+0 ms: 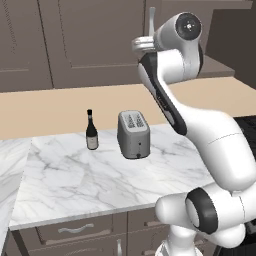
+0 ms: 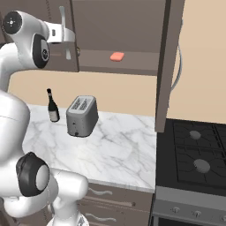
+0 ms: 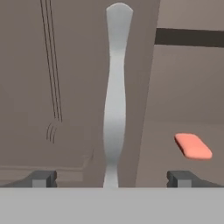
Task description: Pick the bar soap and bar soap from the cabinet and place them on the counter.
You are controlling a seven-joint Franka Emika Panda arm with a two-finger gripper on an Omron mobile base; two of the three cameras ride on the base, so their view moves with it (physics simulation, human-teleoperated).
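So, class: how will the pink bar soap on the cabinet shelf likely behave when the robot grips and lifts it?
The bar soap looks small and flat with rounded corners, so it is probably light and stiff. Its smooth surface may let it slip between the jaws. Lying flat on the cabinet shelf, it should slide rather than roll or tip if nudged.

The closed cabinet door (image 3: pixel 74 87) and its long silver handle (image 3: pixel 114 96) stood right in front of the wide-open gripper (image 3: pixel 112 179). To the side, the open shelf (image 2: pixel 132 59) had free room around a pink bar soap (image 3: pixel 193 145).

Arm raised high, gripper (image 3: pixel 112 178) wide open
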